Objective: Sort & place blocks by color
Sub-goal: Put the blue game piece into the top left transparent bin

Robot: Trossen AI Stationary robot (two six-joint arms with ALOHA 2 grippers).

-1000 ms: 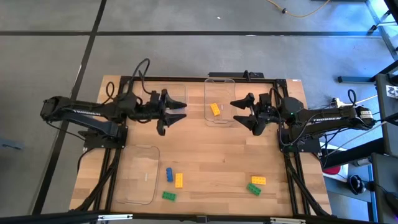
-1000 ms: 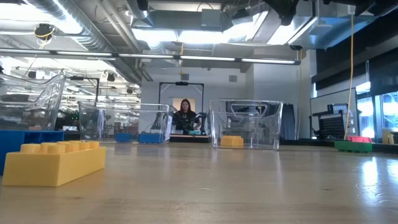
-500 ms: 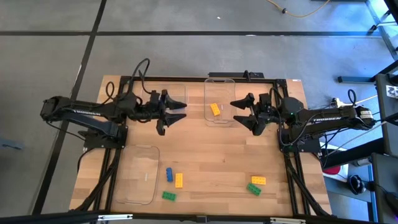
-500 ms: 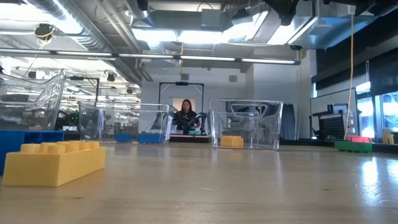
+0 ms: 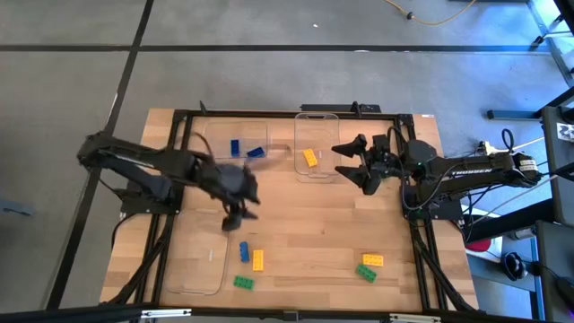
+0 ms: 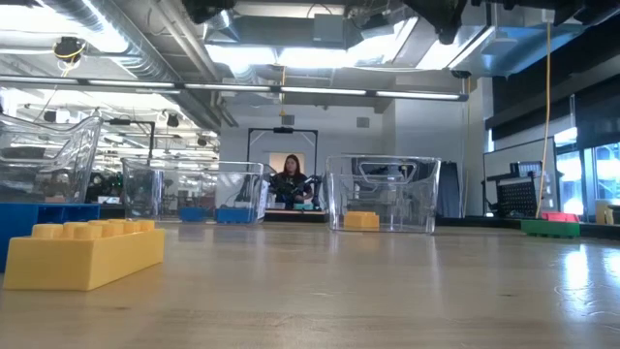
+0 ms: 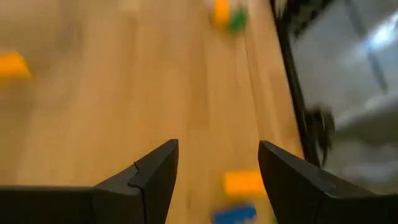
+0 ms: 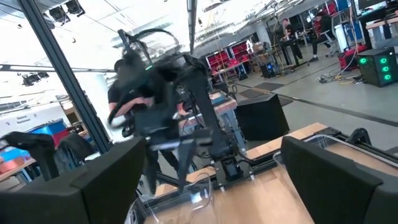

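Left claw (image 5: 235,215) part open above blue block (image 5: 244,252); right claw (image 5: 352,164) wide; no legible writing.

**Left arm swinging away from the far tray**

The left gripper (image 5: 235,213) is leaving its earlier spot over the far-left tray (image 5: 235,136) and sweeping toward the table's middle, now blurred, above the blue block (image 5: 244,252) and yellow block (image 5: 258,260). Its fingers are spread apart. Two blue blocks (image 5: 235,147) in that tray are now showing, uncovered.
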